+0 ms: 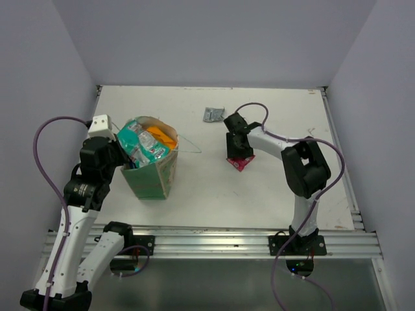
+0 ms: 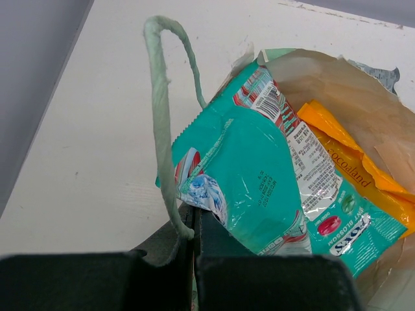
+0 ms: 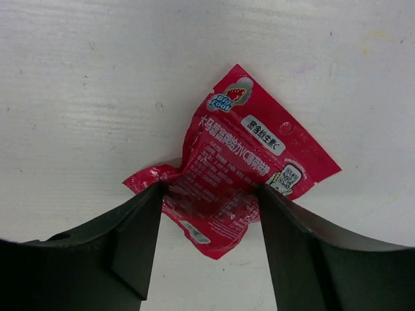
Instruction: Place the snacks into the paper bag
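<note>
Paper bag (image 1: 155,180) rim clamped in L fingers (image 2: 159,249); R fingers (image 3: 136,227) spread astride red pkt (image 3: 233,168) on table (image 1: 214,201).

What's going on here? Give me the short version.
The left gripper looks clamped on the rim of the paper bag, which already holds a teal packet and an orange packet. The right gripper is open astride a red packet on the table. A silver packet lies farther back.
</note>
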### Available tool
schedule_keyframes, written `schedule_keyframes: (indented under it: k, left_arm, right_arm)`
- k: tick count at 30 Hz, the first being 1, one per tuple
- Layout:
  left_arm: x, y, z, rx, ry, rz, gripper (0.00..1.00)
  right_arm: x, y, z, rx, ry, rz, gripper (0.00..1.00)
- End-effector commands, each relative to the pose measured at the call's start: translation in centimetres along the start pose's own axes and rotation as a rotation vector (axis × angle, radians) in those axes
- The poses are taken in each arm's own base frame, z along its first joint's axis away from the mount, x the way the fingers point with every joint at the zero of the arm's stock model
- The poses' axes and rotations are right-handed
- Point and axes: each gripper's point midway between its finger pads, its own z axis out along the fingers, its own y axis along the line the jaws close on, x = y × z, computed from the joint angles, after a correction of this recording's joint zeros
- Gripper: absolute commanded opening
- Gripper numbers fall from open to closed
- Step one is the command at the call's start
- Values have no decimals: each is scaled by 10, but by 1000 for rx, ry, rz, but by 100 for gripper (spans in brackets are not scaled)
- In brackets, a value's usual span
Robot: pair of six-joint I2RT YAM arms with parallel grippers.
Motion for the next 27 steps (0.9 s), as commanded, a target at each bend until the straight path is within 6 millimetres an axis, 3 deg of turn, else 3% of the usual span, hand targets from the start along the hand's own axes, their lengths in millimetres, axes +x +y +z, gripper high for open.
schedule_keyframes:
  k: [1, 4, 5, 7, 10, 11, 12, 13, 15, 16, 17, 18, 19, 22, 23, 27]
  left_arm:
    - [-6, 5, -7, -16, -4, 22, 0]
    - [-6, 4, -7, -15, -3, 21, 0]
    - [-7, 4, -7, -14, -5, 22, 0]
    - [-8, 4, -6, -15, -7, 21, 0]
    - [-9, 4, -6, -17, -8, 21, 0]
    - [-10, 4, -6, -17, -8, 21, 0]
    - [-10, 3, -6, -17, -8, 21, 0]
    - [-10, 3, -6, -17, -7, 21, 0]
    - [-9, 3, -5, -14, -5, 19, 0]
    - [-9, 2, -4, -11, -4, 17, 0]
    - [-8, 1, -4, -9, -2, 15, 0]
    - [-7, 1, -4, -6, -1, 12, 0]
    - [-7, 0, -4, -2, -2, 8, 0]
    - [-7, 0, -5, 0, -4, 1, 0]
    - [-6, 0, -5, -1, -2, 0, 0]
    - [-7, 2, -8, -9, -8, -1, 0]
  right_arm:
    - [14, -9, 24, 16, 54, 10, 54]
    - [30, -8, 37, -9, 122, 15, 22]
    - [35, -9, 38, -8, 139, 13, 0]
    - [31, -8, 29, -19, 128, 19, 0]
    - [9, -1, -4, -64, 55, 3, 0]
    - [-18, 15, -39, -145, -26, 1, 0]
    - [-31, 25, -58, -198, -66, -19, 0]
    - [-60, 46, -99, -289, -163, -31, 0]
    - [-81, 74, -141, -404, -222, -78, 0]
    - [-106, 102, -188, -494, -316, -116, 0]
    - [-105, 114, -208, -524, -320, -153, 0]
    - [-106, 132, -216, -559, -319, -206, 0]
    - [-116, 161, -266, -646, -405, -253, 0]
    - [-100, 210, -287, -756, -374, -347, 0]
    - [-95, 229, -312, -819, -400, -371, 0]
    - [-53, 274, -302, -913, -278, -426, 0]
